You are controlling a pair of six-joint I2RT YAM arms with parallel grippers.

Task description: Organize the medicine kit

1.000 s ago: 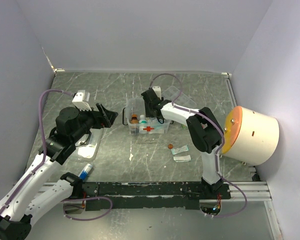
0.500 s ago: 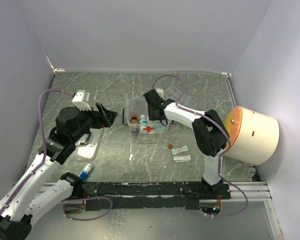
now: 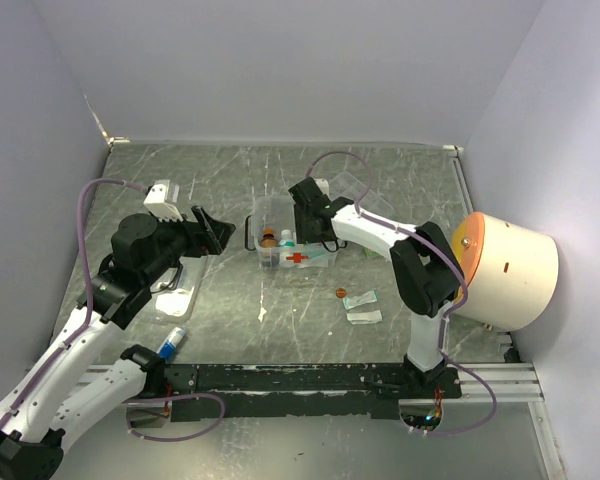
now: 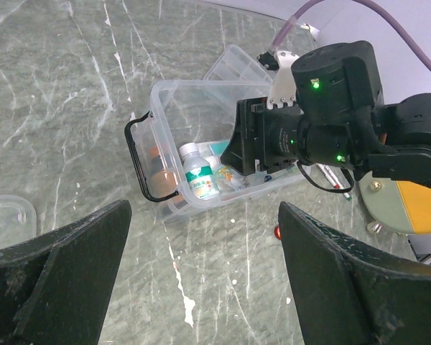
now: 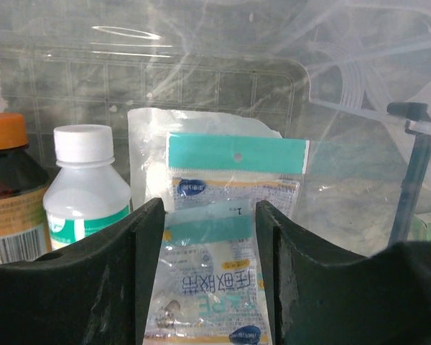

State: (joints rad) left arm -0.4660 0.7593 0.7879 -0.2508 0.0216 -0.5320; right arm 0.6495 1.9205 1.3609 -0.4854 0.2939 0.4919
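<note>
Standing at the table, I see the medicine kit [image 3: 296, 257] near its middle, lid off. It looks like thin clear plastic: light, fairly stiff, slick on the walls, and likely to slide or tip if nudged. The black handle [image 4: 140, 158] on its end seems the safest place to take hold.

The right gripper [image 5: 208, 208] reaches down inside the box, jaws partly parted in front of a packet [image 5: 233, 180] and pinching nothing that I can make out. The left gripper [image 4: 205, 208] hangs wide and empty to the kit's left.

Inside the box I count two bottles, one brown with an orange cap [image 5: 7, 187] and one white [image 5: 82, 187], plus at least two overlapping packets. On the table lie two more packets [image 3: 362, 299] [image 3: 364, 316], one small orange bead [image 3: 340, 292] and one blue tube [image 3: 173, 342].
</note>
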